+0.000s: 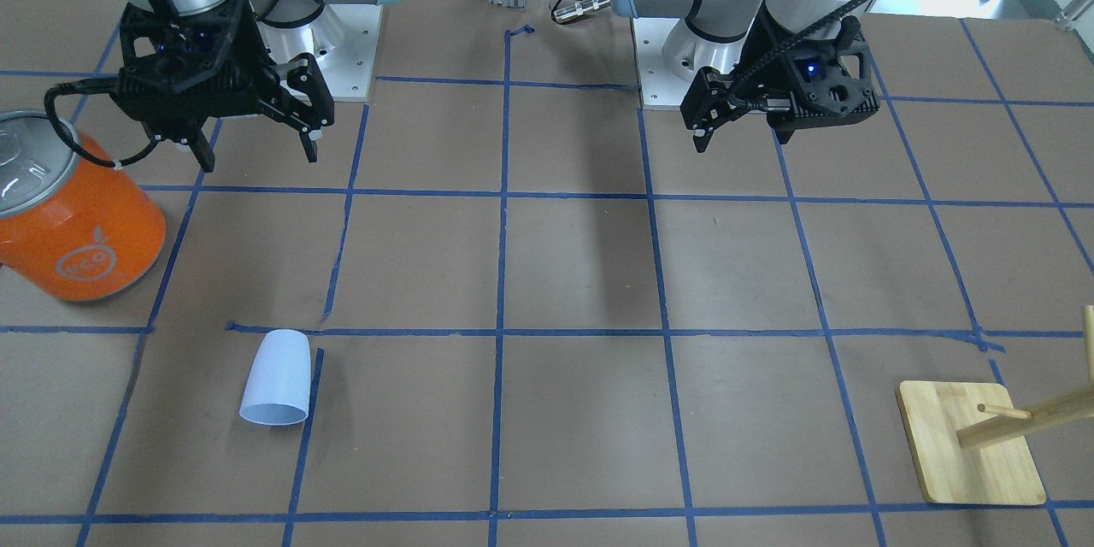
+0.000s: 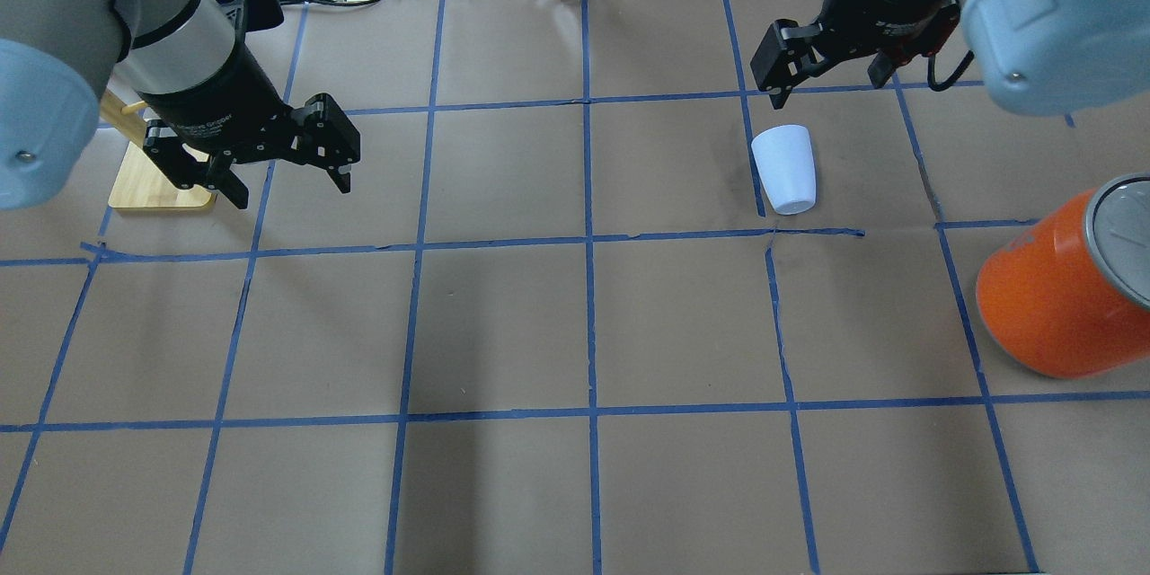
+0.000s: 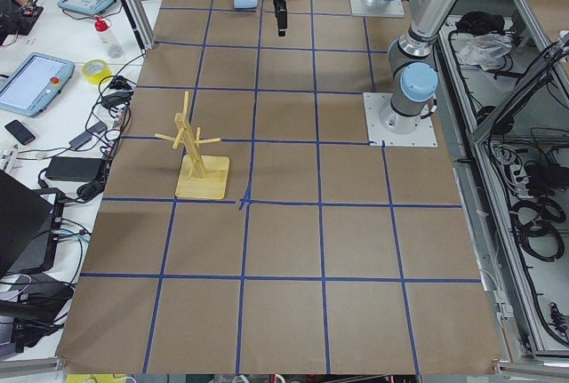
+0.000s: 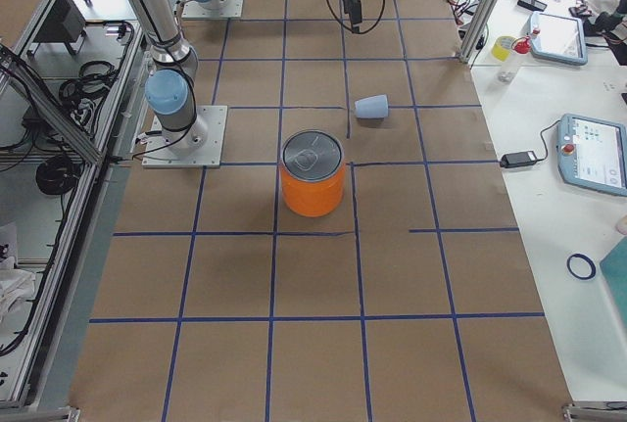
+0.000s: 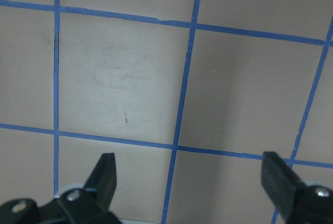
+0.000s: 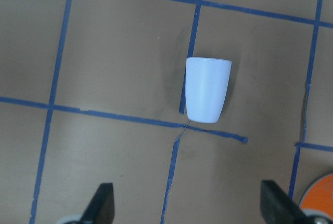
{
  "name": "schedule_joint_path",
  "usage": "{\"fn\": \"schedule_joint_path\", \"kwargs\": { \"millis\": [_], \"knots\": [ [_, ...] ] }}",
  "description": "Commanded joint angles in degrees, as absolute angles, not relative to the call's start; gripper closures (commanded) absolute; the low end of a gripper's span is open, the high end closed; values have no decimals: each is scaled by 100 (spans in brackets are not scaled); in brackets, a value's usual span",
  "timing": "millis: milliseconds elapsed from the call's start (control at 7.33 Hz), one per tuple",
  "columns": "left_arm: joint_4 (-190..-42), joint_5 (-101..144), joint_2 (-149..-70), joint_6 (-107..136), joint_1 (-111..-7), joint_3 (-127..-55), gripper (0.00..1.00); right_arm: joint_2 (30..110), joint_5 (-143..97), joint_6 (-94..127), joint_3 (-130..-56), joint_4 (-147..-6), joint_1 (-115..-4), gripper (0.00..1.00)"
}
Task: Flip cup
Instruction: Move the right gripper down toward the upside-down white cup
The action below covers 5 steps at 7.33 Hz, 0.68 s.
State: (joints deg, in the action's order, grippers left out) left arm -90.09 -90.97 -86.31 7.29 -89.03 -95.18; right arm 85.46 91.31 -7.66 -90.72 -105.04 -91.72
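Observation:
The cup point(image 1: 276, 376) is a small pale bluish-white tumbler lying on its side on the brown table, base toward the robot, mouth pointing away. It also shows in the overhead view point(image 2: 783, 169), the right wrist view point(image 6: 207, 90) and the exterior right view point(image 4: 372, 106). My right gripper point(image 1: 256, 145) is open and empty, held above the table on the robot's side of the cup; it also shows overhead point(image 2: 827, 76) and in its wrist view point(image 6: 190, 206). My left gripper point(image 1: 705, 132) is open and empty over the other half of the table point(image 2: 286, 180), with only taped table below it point(image 5: 192, 182).
A large orange can with a silver lid point(image 1: 73, 214) stands near the cup toward the table's right end point(image 2: 1060, 287). A wooden peg stand point(image 1: 966, 444) sits by the left gripper point(image 2: 157, 189). Blue tape lines grid the table. Cables and tablets lie beyond the table's far edge.

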Motion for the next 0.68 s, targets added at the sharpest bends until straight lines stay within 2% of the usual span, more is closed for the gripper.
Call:
{"fn": "schedule_joint_path", "kwargs": {
  "millis": [0, 273, 545],
  "knots": [
    [-9009, -9097, -8631, 729, -8903, -9519, 0, 7423, 9184, -782, -9070, -11729, -9053, 0],
    [-9009, -9097, -8631, 729, -8903, -9519, 0, 6857, 9202, -756, -9088, -12303, -8939, 0],
    [-9026, -9105, -8622, 729, -8903, -9536, 0, 6444, 9211, -721, -9140, -12270, -8781, 0]
  ]
}}
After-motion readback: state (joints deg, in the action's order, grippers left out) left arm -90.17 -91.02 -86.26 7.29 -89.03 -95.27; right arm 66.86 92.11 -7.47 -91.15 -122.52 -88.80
